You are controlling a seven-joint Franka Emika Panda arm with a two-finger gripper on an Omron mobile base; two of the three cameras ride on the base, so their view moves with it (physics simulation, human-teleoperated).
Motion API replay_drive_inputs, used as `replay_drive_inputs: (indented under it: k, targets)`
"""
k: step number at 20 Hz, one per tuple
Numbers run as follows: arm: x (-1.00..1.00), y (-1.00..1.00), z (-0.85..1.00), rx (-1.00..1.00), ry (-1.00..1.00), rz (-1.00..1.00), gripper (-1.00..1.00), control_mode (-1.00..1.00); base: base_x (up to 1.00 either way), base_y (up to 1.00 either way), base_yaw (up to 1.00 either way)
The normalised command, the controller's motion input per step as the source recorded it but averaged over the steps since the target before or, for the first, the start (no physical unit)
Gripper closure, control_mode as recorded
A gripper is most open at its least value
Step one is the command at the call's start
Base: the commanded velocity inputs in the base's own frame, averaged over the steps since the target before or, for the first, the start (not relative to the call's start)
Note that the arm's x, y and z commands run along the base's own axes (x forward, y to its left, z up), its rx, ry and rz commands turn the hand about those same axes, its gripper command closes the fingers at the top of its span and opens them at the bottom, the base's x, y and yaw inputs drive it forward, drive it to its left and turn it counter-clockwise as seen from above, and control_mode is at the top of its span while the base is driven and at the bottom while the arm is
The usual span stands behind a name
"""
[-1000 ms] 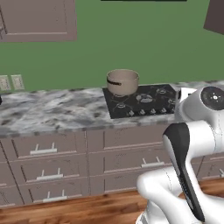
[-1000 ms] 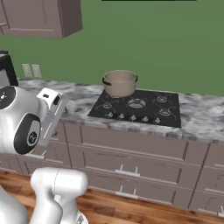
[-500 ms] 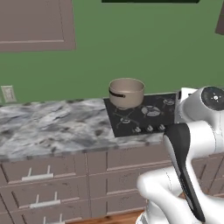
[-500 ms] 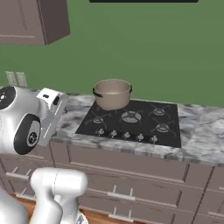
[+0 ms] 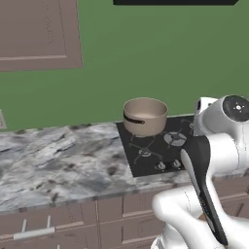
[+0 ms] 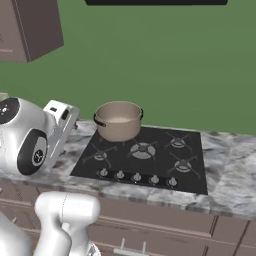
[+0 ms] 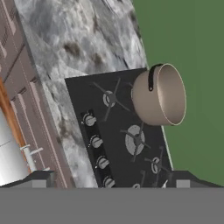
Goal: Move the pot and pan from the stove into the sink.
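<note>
The pot (image 5: 145, 115) is a deep beige-tan one with dark side handles and stands upright on the rear left burner of the stove (image 5: 156, 151). The right base view shows the pot (image 6: 118, 120) with a pale inside and the black stove (image 6: 150, 155) with silver knobs along its front. In the hand view, my gripper (image 7: 113, 178) is open, its dark fingertips (image 7: 41, 177) wide apart, back from the stove (image 7: 118, 131) and well short of the pot (image 7: 159, 94). The pan and the sink are out of view.
Grey marbled counter (image 5: 53, 160) stretches left of the stove, with drawers (image 6: 165, 227) below it. A brown wall cabinet (image 5: 36, 34) hangs at upper left against the green wall. My white arm (image 5: 209, 160) covers the stove's right part in the left base view.
The whole scene has shifted and grown in both base views: the base has driven closer to the stove. The pot has stayed on its burner. The gripper stays open.
</note>
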Motion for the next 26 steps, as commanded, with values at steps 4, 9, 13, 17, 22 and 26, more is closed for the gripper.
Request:
replay_drive_inputs:
  k: [4,9,13,17,22,26]
  targets:
    - [0.01,0.0,0.0,0.01,0.0,0.0,-1.0,-1.0,0.0,0.0,0.0]
    - [0.13,-0.02,0.0,0.14,0.04,0.09,-1.0,-1.0,0.0,0.0,0.0]
    - [0.02,0.01,0.0,0.03,0.0,0.01,-1.0,-1.0,0.0,0.0,0.0]
    - [0.5,0.05,0.0,0.0,0.01,0.0,-1.0,-1.0,0.0,0.0,0.0]
    - [0.73,0.06,0.0,0.0,0.01,-0.01,-1.0,-1.0,0.0,0.0,0.0]
    - [0.82,0.07,-0.02,0.0,0.01,-0.03,-1.0,-1.0,0.0,0.0,0.0]
